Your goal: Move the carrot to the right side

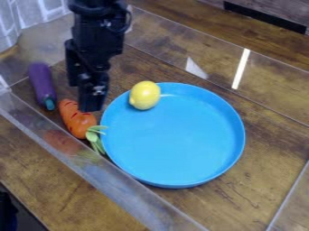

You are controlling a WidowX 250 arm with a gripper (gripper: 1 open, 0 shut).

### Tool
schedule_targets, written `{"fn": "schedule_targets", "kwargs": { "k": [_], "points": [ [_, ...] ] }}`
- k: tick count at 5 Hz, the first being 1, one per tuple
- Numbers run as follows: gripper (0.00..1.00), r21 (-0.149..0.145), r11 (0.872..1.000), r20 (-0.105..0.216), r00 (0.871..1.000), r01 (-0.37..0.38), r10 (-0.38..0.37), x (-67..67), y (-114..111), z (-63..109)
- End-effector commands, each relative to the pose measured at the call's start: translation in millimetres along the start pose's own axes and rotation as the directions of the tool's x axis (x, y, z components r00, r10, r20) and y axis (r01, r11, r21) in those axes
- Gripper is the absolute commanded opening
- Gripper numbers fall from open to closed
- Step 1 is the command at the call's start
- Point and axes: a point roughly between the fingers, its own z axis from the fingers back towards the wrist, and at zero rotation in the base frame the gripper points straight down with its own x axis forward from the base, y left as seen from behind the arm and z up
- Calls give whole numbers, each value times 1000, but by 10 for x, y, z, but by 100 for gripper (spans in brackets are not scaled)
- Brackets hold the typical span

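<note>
The carrot (79, 118), small and orange with dark ridges and a green top, lies on the wooden table just left of the blue plate (182, 144). Its leafy end points toward the plate's rim. My gripper (86, 87) hangs straight down right above the carrot's upper end, with its black fingers (98, 92) spread open and nothing between them. The arm hides part of the table behind it.
A purple eggplant (42, 83) lies left of the carrot. A yellow lemon (145, 94) rests inside the plate near its upper left rim. A clear plastic wall (49, 135) runs along the front left, close to the carrot.
</note>
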Motion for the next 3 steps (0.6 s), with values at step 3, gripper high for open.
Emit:
{"fn": "schedule_targets", "kwargs": {
  "k": [3],
  "points": [
    [100,74,992,33,994,104,-106,-23,319,-219]
  ]
}}
